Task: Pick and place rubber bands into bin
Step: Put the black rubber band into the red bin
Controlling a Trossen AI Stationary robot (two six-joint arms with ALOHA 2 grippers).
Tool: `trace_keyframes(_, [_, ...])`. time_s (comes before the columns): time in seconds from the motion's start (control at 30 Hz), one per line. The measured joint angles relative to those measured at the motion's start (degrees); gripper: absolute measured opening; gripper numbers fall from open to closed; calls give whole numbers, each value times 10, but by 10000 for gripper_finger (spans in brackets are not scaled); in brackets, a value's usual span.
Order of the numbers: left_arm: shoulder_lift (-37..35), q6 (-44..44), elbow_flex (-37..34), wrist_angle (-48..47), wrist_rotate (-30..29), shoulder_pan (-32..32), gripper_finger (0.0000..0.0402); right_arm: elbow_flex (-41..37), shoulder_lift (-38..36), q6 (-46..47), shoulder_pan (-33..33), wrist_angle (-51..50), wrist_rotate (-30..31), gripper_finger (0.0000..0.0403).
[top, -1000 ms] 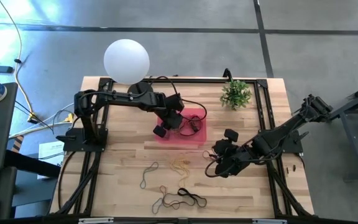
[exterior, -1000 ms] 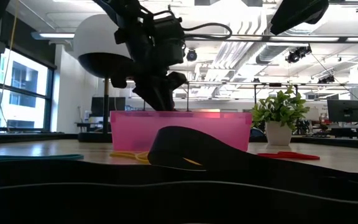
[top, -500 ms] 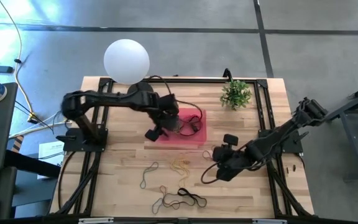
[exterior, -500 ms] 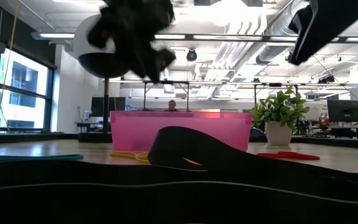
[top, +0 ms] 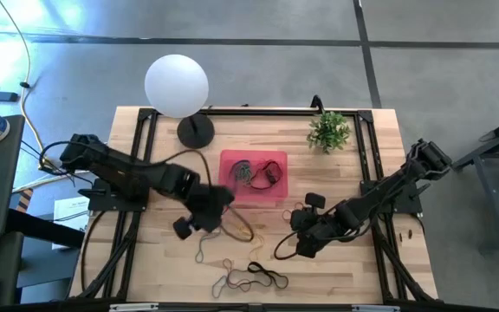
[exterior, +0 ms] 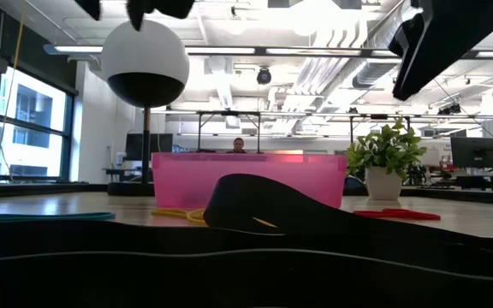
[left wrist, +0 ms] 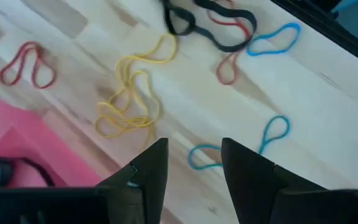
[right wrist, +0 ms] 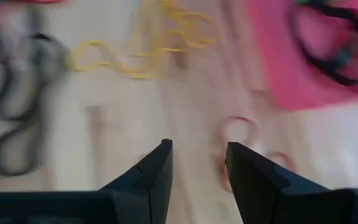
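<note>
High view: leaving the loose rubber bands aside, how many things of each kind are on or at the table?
White globe lamp: 1
Potted plant: 1
Pink bin: 1
Robot arms: 2, the left arm and the right arm
Total: 5

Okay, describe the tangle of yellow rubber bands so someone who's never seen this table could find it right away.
Start at the shallow translucent pink-red plastic bin in the middle of the wooden table. Just off its front edge lies the tangle of thin yellow rubber bands. It is the only yellow bunch; neighbouring loops are single blue, red or black ones.
</note>
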Motion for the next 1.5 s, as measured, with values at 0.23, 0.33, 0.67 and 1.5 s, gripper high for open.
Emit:
trace_keyframes(0.23, [-7, -113, -38, -14, -16, -41, 136, 0, 0, -76, 1, 117, -103, 139])
trace_keyframes(0.33, [-16, -168, -55, -9, -23, -66, 133, 0, 7, -88, 6, 145, -123, 139])
trace_keyframes(0.67, [-24, -295, -64, 22, -163, -173, 127, 0, 113, -43, 68, 261, -195, 139])
trace_keyframes(1.5, [-25, -383, -64, 15, -315, -249, 117, 1, 212, 11, 82, 342, -109, 139])
